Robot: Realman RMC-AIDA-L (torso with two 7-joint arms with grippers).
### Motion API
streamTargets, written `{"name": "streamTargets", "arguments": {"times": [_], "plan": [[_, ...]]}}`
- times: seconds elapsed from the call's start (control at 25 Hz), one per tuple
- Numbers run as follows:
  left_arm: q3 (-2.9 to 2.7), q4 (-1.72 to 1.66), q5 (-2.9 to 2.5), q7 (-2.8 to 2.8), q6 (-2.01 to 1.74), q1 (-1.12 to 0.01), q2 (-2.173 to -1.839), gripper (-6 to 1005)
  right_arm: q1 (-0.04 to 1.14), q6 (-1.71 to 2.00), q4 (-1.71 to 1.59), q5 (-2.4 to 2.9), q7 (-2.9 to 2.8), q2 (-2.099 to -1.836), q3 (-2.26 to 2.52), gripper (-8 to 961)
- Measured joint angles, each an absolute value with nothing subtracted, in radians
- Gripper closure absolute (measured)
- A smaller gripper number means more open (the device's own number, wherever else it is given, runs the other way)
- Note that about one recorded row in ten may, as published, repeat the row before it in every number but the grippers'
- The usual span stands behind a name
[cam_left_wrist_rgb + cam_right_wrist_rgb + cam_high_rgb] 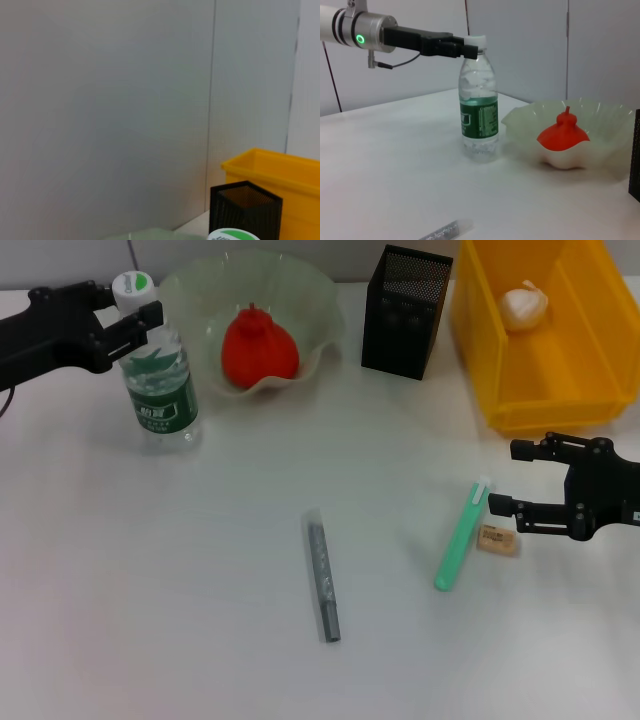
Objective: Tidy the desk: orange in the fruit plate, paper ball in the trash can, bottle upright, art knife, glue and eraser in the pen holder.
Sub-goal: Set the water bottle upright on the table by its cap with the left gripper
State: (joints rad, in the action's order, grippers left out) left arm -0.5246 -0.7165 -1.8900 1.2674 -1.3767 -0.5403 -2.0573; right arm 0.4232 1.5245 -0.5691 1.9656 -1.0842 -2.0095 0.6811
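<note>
Beside right gripper, jaws apart: art knife, eraser unsorted; left gripper seemingly clamps upright bottle.

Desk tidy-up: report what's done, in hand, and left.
Done: orange in the fruit plate, paper ball in the trash can. In hand: left gripper at the upright bottle's neck. Left: art knife, glue, eraser on the desk, right gripper nearby; pen holder awaits.
</note>
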Motion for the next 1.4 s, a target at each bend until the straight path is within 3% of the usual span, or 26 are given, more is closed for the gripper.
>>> {"name": "streamTargets", "arguments": {"times": [1.12,1.4], "plan": [[-0.53,-0.665,-1.862,1.221,-1.328,-0.54,-2.061,565,0.425,1.525,-0.569,1.967,-1.085,-2.009,0.681,167],[-0.527,-0.664,-1.862,1.22,-1.328,-0.539,-2.062,432,0.425,1.526,-0.569,1.967,-1.086,-2.009,0.681,167]]}}
